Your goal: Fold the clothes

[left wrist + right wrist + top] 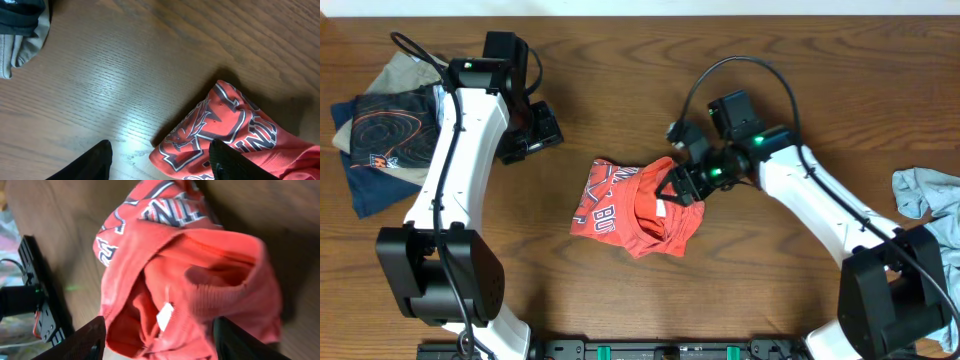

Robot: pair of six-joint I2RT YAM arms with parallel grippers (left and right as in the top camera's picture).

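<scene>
The red shirt (632, 212) lies in a bunched heap in the middle of the brown table (620, 80). It has white letters on its 9 o'clock side and a small white tag (164, 316) showing inside. The right gripper (682, 187) sits at the shirt's 2 o'clock edge. Its two fingers are spread wide with red cloth between them. The left gripper (532, 135) hangs over bare wood at 10 o'clock from the shirt, fingers apart, holding nothing. A light-blue cloth (925, 195) lies at the table's 3 o'clock edge. A dark pile of clothes (385, 125) lies at 10 o'clock.
</scene>
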